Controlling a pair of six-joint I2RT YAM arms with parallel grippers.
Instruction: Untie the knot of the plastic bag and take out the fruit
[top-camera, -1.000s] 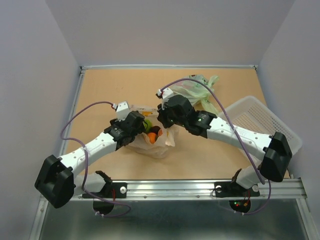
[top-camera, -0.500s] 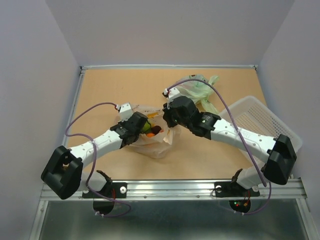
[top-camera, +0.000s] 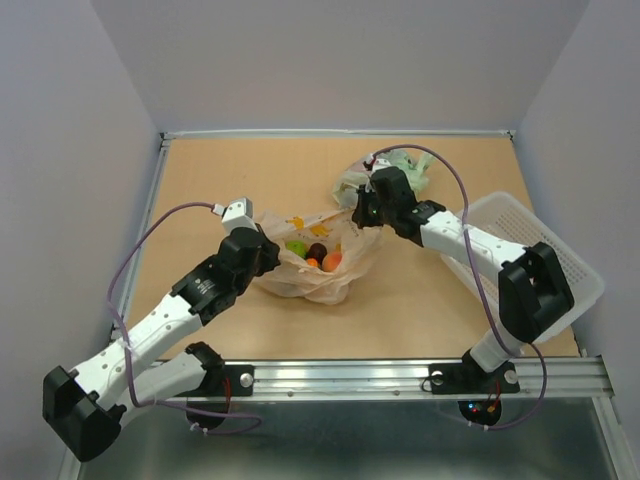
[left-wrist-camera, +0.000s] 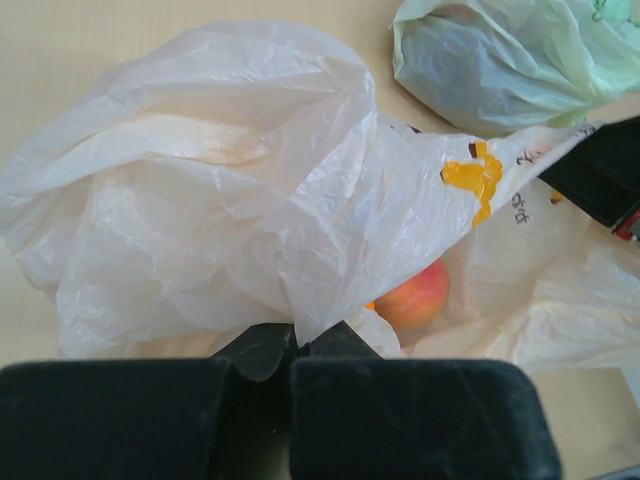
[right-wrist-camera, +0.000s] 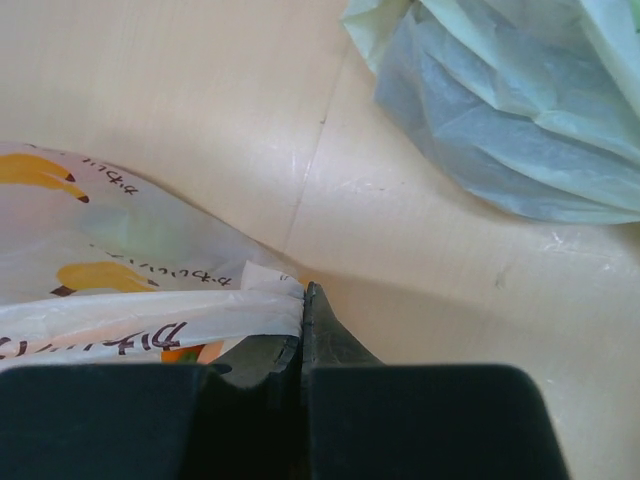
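At frame centre on the tabletop (top-camera: 220, 170), the bag (top-camera: 300, 285) lies stretched wide, left claw (top-camera: 264, 250) and right claw (top-camera: 361, 213) each clamped on its rim, so the knot seems undone, and next one claw should release and reach for the fruit (top-camera: 322, 256).

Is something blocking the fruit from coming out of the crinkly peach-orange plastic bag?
Seen from above, nothing covers the small round fruit: the thin peach-orange plastic bag is stretched open between the shut left gripper and right gripper. From the left wrist, the bag's own wall hides part of it.
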